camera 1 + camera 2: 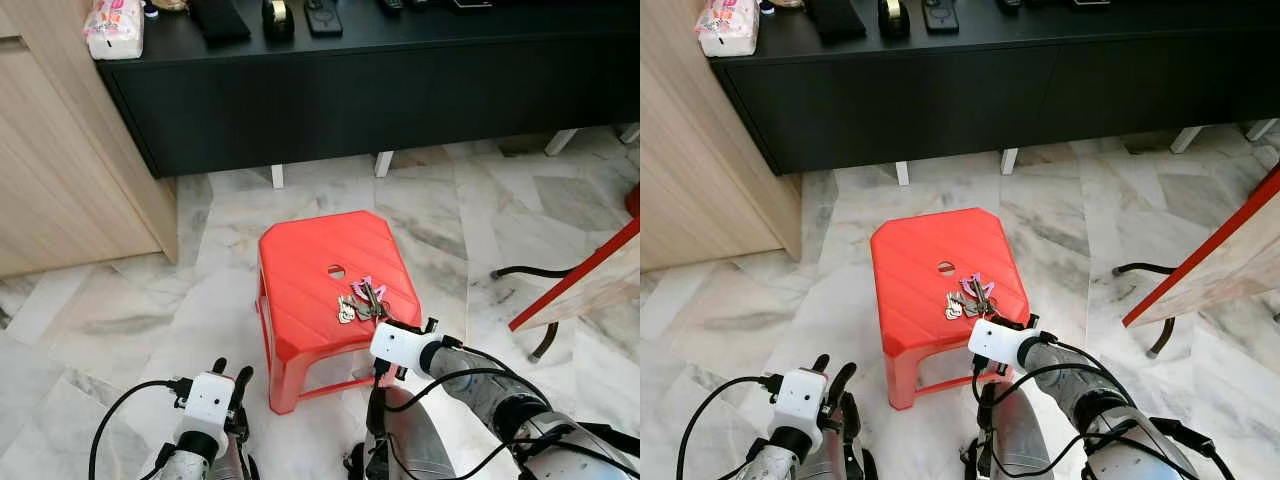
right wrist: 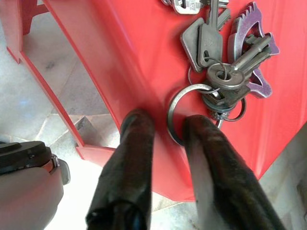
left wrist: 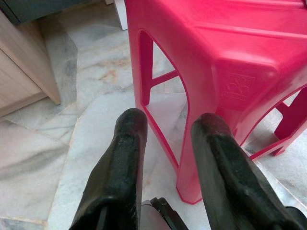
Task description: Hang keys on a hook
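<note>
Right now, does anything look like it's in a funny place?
Yes: a bunch of keys lies on a red stool on the floor, an odd spot for keys. The right gripper, fingers open, is at the key ring.

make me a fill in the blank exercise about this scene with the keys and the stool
1. The bunch of keys lies on top of a red plastic ____.
2. The right tool has its fingers open at the large metal ____ of the bunch.
3. The left tool hovers low over the marble ____, beside the stool.
4. Behind the stool stands a long, low cabinet coloured ____.

Missing words: stool; ring; floor; black
</note>
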